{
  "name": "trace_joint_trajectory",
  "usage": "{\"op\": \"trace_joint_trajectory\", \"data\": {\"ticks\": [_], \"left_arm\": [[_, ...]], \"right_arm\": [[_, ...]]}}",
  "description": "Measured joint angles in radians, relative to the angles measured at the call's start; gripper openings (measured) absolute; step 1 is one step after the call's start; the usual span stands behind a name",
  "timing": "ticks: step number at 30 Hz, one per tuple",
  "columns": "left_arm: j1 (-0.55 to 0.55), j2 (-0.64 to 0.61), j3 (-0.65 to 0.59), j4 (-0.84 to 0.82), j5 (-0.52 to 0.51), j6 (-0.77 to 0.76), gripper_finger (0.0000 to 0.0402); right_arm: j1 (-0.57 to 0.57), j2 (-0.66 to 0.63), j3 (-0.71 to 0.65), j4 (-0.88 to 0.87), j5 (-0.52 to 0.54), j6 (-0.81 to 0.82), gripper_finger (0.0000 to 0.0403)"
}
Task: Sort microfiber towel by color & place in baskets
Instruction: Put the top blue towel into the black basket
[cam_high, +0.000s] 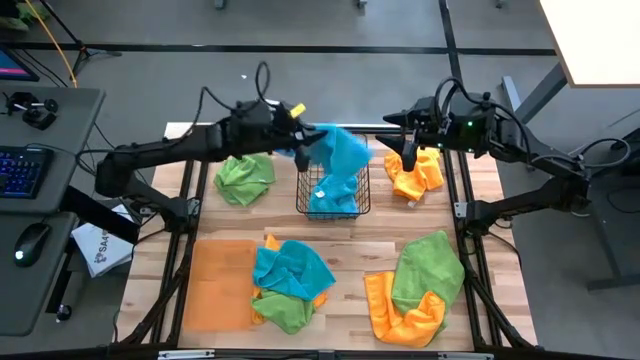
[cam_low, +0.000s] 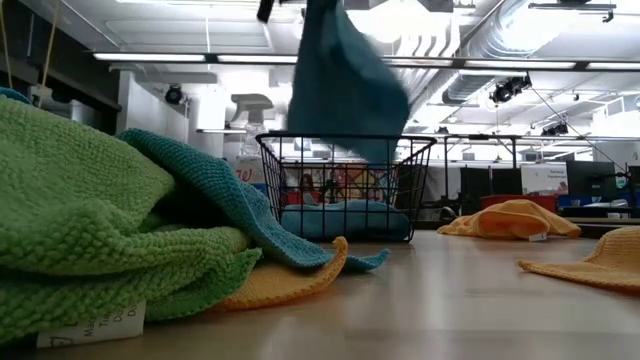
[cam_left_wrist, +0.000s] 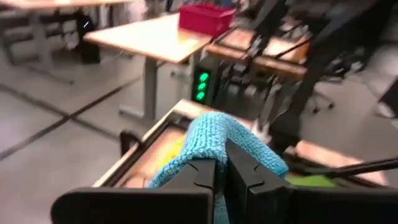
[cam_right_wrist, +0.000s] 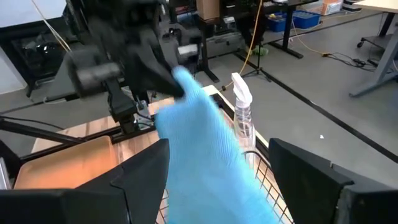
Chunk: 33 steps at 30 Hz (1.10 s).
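Wooden tabletop (cam_high: 350, 235) fills the high view, grey floor around it. Over its far middle the left gripper (cam_high: 293, 137) is clamped tight on a blue towel (cam_high: 340, 150), which hangs above the black basket (cam_high: 303, 195); the left wrist view shows the cloth's knobbly loops bunched between the closed fingers (cam_left_wrist: 202, 177). Another blue towel (cam_high: 334, 200) lies inside the basket. Just beside it, the right gripper (cam_high: 407, 150) hangs with jaws spread wide and nothing between them, above an orange towel (cam_high: 415, 175). The orange tray (cam_high: 220, 285) sits at the near left. In the low view the hanging towel's top is cut off and the grip is out of frame; a near pile of green, blue and orange cloths (cam_low: 90, 240) hides the tray.
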Motion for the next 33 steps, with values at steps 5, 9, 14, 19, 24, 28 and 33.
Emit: {"op": "trace_joint_trajectory", "data": {"ticks": [5, 9, 14, 19, 24, 28, 33], "left_arm": [[0.009, 0.003, -0.157, 0.130, -0.014, -0.112, 0.0000], [0.013, 0.067, -0.250, 0.314, 0.019, -0.242, 0.0000], [0.009, 0.175, -0.248, 0.407, 0.088, -0.270, 0.0000], [0.014, 0.214, -0.251, 0.313, 0.112, -0.316, 0.0001], [0.013, 0.207, -0.248, 0.373, 0.215, -0.315, 0.0026], [-0.004, 0.207, -0.248, 0.387, 0.235, -0.253, 0.0085], [0.010, 0.191, -0.249, 0.310, 0.236, -0.222, 0.0174]], "right_arm": [[0.000, 0.000, 0.000, 0.000, 0.000, -0.003, 0.0271], [0.000, 0.000, 0.000, 0.004, 0.000, -0.019, 0.0271], [0.000, 0.000, 0.000, 0.010, 0.002, -0.026, 0.0271], [0.000, 0.000, 0.000, 0.010, 0.002, -0.026, 0.0271], [0.000, 0.000, 0.000, 0.010, 0.002, -0.026, 0.0271], [0.000, 0.000, 0.000, 0.010, 0.002, -0.026, 0.0271], [0.000, 0.000, 0.000, 0.010, 0.002, -0.025, 0.0271]]}}
